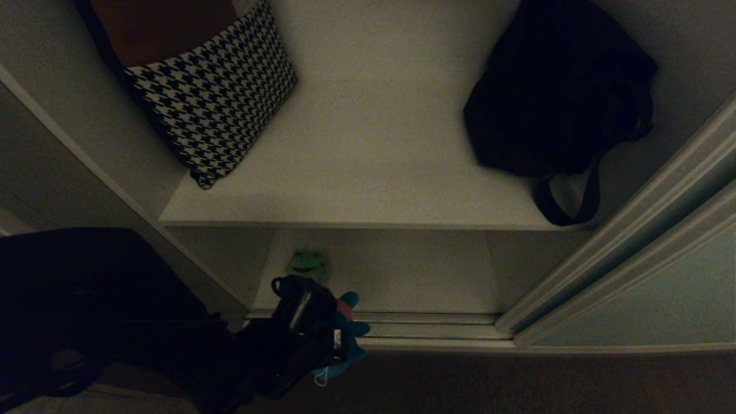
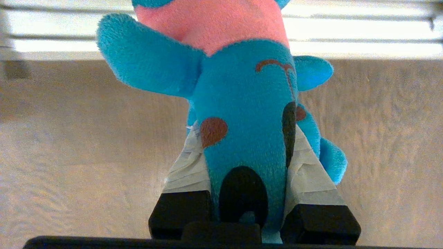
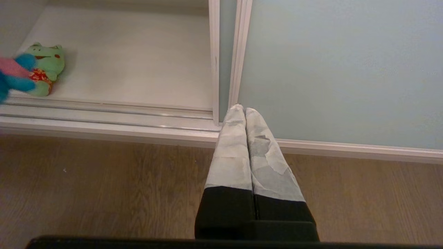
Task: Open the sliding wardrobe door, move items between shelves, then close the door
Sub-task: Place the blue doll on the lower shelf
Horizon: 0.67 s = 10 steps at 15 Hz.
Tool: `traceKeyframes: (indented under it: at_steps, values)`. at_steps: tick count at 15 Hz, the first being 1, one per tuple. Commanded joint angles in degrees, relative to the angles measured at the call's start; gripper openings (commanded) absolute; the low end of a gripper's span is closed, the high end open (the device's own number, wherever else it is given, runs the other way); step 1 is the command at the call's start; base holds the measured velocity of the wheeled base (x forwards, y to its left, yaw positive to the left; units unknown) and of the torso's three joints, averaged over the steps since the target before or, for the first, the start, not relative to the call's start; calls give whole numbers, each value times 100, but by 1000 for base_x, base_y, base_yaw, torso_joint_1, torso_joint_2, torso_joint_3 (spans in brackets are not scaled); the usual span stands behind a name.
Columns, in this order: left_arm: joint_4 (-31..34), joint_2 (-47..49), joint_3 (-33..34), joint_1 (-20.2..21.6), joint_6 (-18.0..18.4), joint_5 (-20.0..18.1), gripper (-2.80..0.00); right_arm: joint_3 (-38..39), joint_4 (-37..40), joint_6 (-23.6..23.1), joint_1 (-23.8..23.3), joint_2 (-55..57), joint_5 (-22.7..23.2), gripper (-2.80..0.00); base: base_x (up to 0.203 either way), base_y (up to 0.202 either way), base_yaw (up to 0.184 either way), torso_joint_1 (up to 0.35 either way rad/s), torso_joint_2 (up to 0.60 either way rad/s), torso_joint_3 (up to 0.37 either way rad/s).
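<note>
Wardrobe door [image 3: 339, 69] stood slid aside at right, opening bare. Wood-grain floor [image 3: 104, 186] ran up to silvery rails [image 1: 425, 330]. Upper shelf [image 1: 374, 144] carried houndstooth cushion [image 1: 213, 98] and black bag [image 1: 552, 86], well apart. Lower shelf [image 1: 402, 276] held green frog [image 1: 307, 264] near its left corner. Left gripper [image 2: 247, 152] pinched blue toy [image 2: 242, 103] over rails, just beside frog. Right gripper [image 3: 244, 114] hung over floor near door, fingers pressed together, empty.
</note>
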Motion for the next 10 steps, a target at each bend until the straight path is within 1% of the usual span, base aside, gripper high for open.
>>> traceKeyframes:
  at_steps: [1,2,3,5,6,7,10]
  values:
    - [-22,-404,80,14,4,87,-280,0,0,0,5,-4,0,-280,0,0,0,0,0,0]
    - [-9,-631,74,33,37,89,-280,0,0,0,-1,-5,0,-280,0,0,0,0,0,0]
    - [5,-902,57,51,158,1,-280,0,0,0,-4,2,0,-280,0,0,0,0,0,0]
    - [49,-1430,96,68,580,-351,-280,0,0,0,-4,-6,0,-280,0,0,0,0,0,0]
    - [128,-1698,185,72,785,-477,-280,0,0,0,0,-6,0,-280,0,0,0,0,0,0]
    - [261,-1957,283,75,913,-533,-280,0,0,0,-4,2,0,-280,0,0,0,0,0,0]
    - [685,-2767,535,83,1067,-549,-280,0,0,0,2,-4,0,-280,0,0,0,0,0,0]
